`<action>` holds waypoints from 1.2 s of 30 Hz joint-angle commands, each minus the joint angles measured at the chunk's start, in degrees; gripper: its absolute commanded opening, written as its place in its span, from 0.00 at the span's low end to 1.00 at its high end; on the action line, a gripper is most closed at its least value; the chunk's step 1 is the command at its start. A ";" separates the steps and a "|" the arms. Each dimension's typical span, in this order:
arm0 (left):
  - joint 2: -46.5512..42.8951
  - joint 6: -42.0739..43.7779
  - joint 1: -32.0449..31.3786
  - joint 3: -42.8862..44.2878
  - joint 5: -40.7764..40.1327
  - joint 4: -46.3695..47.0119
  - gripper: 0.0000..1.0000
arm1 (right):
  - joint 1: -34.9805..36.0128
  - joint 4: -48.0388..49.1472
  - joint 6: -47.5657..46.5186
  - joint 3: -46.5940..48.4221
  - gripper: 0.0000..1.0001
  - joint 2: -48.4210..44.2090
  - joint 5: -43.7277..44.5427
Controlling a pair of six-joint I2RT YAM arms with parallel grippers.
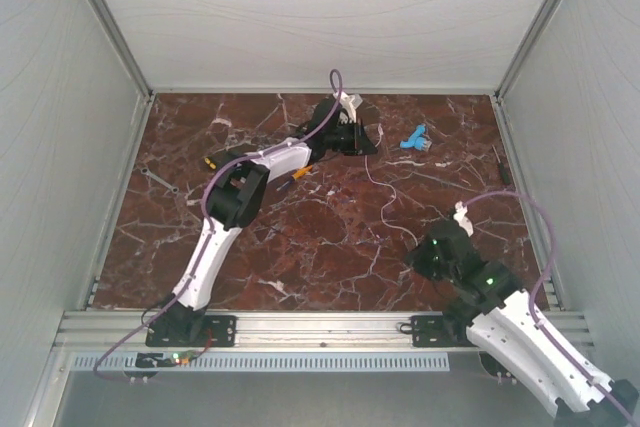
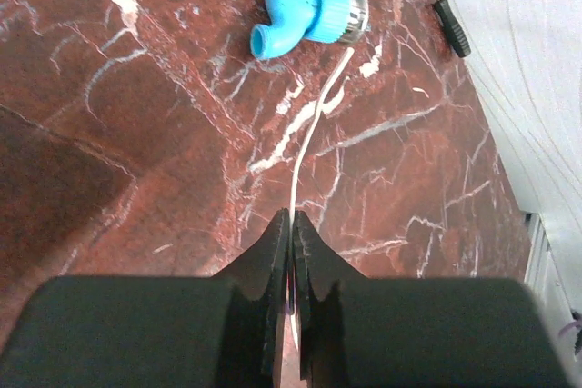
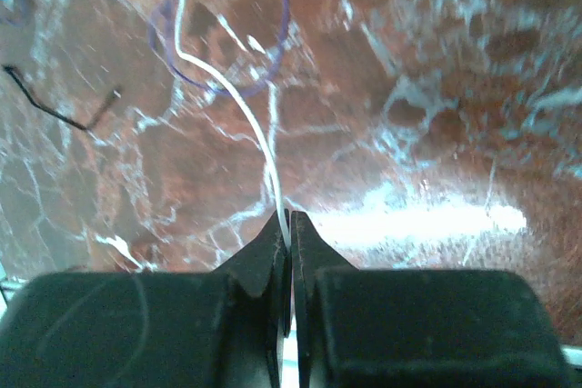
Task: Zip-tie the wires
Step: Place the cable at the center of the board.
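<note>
The wires were judged light, limp, easily kinked. A whitish strand was found pinched by left gripper and right gripper alike; gathered loops were recommended for holding.

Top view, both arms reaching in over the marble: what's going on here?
Both arms are pinching one thin white strand. The left claw, far out beside a blue plastic fitting, is shut on one end; the right claw, nearer the bases, is shut on the other. The strand runs across the marble between them, and the thin purple-blue loop ahead of the right claw is just the arm's own cable reflected in the marble. Nothing looks tied yet.
</note>
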 commanded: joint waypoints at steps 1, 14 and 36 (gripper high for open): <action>3.95 3.54 -0.12 7.12 -0.74 -4.03 0.00 | -0.12 1.02 4.94 -5.79 0.00 -2.66 -7.96; 6.74 4.52 -0.14 8.16 0.69 -4.16 0.05 | -0.15 8.33 5.09 -12.79 0.03 -1.95 -12.23; -2.66 8.05 -0.34 -2.63 -0.64 1.50 0.89 | -0.14 9.73 2.05 -11.89 0.30 -0.84 -15.79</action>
